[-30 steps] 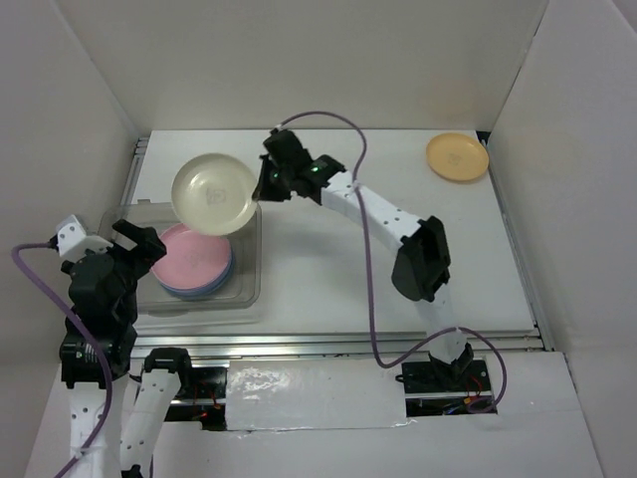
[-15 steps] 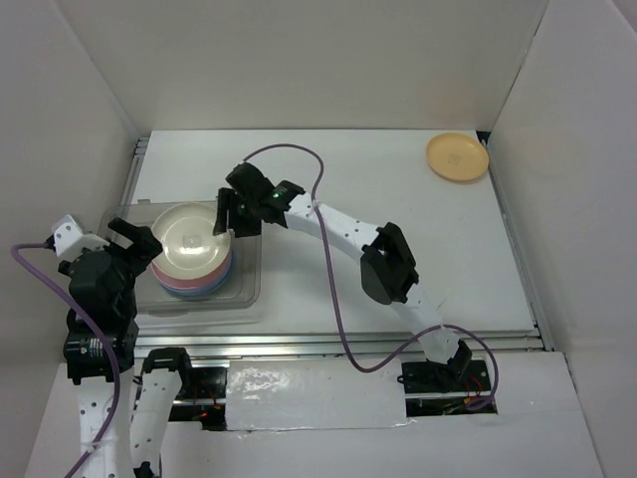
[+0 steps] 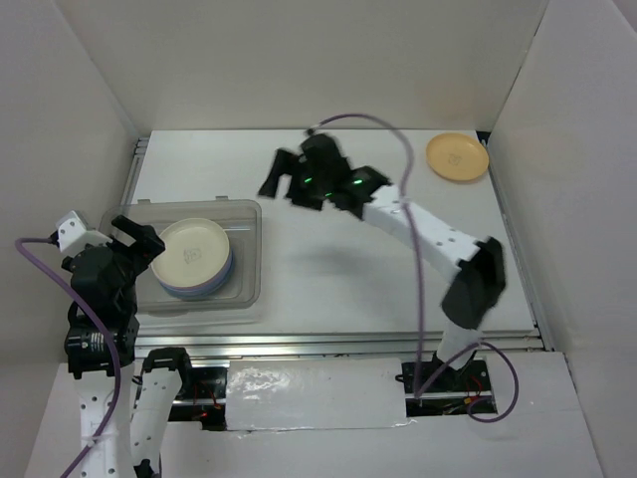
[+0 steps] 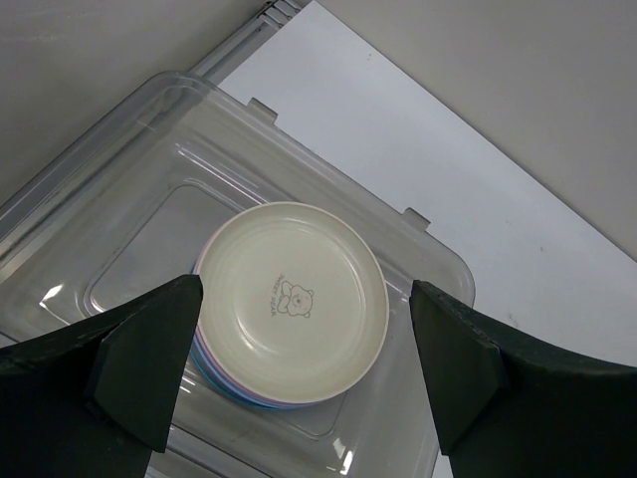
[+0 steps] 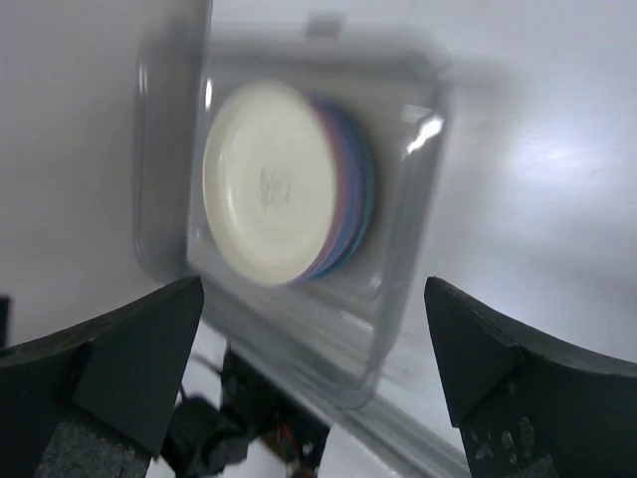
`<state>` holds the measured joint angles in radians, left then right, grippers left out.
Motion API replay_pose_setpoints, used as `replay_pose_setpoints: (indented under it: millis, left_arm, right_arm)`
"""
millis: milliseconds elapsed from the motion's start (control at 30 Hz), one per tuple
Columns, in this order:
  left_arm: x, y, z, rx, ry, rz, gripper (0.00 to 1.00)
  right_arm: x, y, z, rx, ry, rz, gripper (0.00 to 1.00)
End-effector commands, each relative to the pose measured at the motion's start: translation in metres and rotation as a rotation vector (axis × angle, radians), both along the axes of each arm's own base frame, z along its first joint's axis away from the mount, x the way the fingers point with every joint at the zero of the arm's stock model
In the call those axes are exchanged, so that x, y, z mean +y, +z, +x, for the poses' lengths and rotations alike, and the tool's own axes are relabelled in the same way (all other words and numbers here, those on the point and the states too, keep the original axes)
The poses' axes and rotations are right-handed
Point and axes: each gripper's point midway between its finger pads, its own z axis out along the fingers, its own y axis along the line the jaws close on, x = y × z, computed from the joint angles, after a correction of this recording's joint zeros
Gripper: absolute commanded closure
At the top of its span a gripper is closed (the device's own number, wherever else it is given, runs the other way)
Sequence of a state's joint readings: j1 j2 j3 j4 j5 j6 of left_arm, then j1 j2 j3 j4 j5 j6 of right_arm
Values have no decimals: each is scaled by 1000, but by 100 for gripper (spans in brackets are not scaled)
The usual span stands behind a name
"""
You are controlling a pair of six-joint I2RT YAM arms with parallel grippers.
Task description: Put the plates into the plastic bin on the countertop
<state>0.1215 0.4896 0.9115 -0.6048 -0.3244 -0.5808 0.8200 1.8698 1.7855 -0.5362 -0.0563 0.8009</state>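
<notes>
Orange plate (image 3: 458, 156) lies well right of the right gripper (image 3: 275, 181), which gapes empty; that arm is nearer. Farther off, the left gripper (image 3: 136, 239) gapes too.

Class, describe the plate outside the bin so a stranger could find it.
On the white countertop, look to the far right corner. The orange plate lies there alone; the other plates are stacked in the plastic bin on the left.

The round cream plate (image 4: 294, 299) (tiny brown bear print at its centre) tops pink, purple and blue plate rims (image 5: 353, 189); the small round orange plate (image 3: 457, 156) looks paler at its centre.
</notes>
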Motion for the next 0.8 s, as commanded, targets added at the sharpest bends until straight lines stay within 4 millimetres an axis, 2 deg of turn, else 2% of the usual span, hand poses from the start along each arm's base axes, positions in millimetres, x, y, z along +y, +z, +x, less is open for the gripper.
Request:
replay_pose_setpoints:
  millis: [0, 33, 67, 133, 167, 200, 233, 267, 300, 333, 367, 400, 433, 467, 500, 533, 567, 600, 633, 667, 700, 767]
  left_arm:
    - [-6, 11, 9, -44, -47, 20, 1]
    - [-8, 11, 12, -40, -64, 20, 1]
    - [-15, 8, 17, -26, -106, 17, 1]
    - [-18, 5, 21, -7, -131, 17, 1]
    - [-19, 3, 24, 5, -141, 14, 1]
    - [-22, 3, 24, 8, -154, 12, 1]
    - [-22, 4, 23, 2, -156, 14, 1]
    - [-23, 4, 23, -1, -161, 15, 1]
    - [-23, 4, 24, -5, -166, 15, 1]
    - [-23, 4, 24, -7, -167, 16, 1]
    - [-26, 4, 25, -2, -180, 14, 1]
    - [-30, 3, 27, 1, -208, 7, 1]
    - [-33, 1, 30, 7, -226, 9, 1]
    - [-36, 0, 32, 9, -246, 4, 1]
    - [-37, -1, 33, 15, -254, 2, 1]
    - [-39, -4, 35, 25, -263, 0, 1]
    - [-39, -3, 36, 26, -265, -2, 1]
    - [-38, -4, 36, 30, -264, -1, 1]
    - [-39, -5, 37, 34, -270, -2, 1]
    - [-40, -5, 38, 35, -273, -2, 1]
    - [-40, -6, 38, 39, -276, -3, 1]
    - [-43, -6, 39, 38, -290, -5, 1]
  right_arm:
    - [-148, 63, 67, -162, -424, 26, 0]
    - [-185, 69, 74, -176, -521, 21, 0]
    - [-245, 47, 94, -138, -661, -26, 0]
    - [-305, 32, 112, -115, -796, -52, 0]
    - [-353, 24, 126, -97, -900, -67, 0]
    - [-377, 19, 134, -82, -950, -75, 0]
    - [-395, 6, 149, -47, -991, -92, 0]
    - [-433, 0, 158, -28, -1063, -94, 0]
    - [-447, -28, 171, 32, -1085, -105, 0]
    - [-455, -23, 183, 33, -1088, -66, 0]
    - [-468, -30, 190, 38, -1106, -63, 0]
    - [-487, -52, 196, 82, -1163, -72, 0]
    - [-496, -52, 205, 59, -1192, -68, 0]
    - [-502, -55, 211, 54, -1208, -63, 0]
    - [-510, -73, 216, 86, -1238, -49, 0]
    - [-516, -70, 224, 75, -1254, -21, 0]
    - [-519, -77, 228, 89, -1262, -2, 0]
    - [-524, -93, 232, 123, -1294, 14, 0]
    - [-532, -100, 233, 140, -1321, 10, 0]
    - [-537, -98, 238, 134, -1339, 15, 0]
    - [-544, -113, 241, 163, -1374, 7, 0]
    - [-552, -111, 248, 158, -1387, 19, 0]
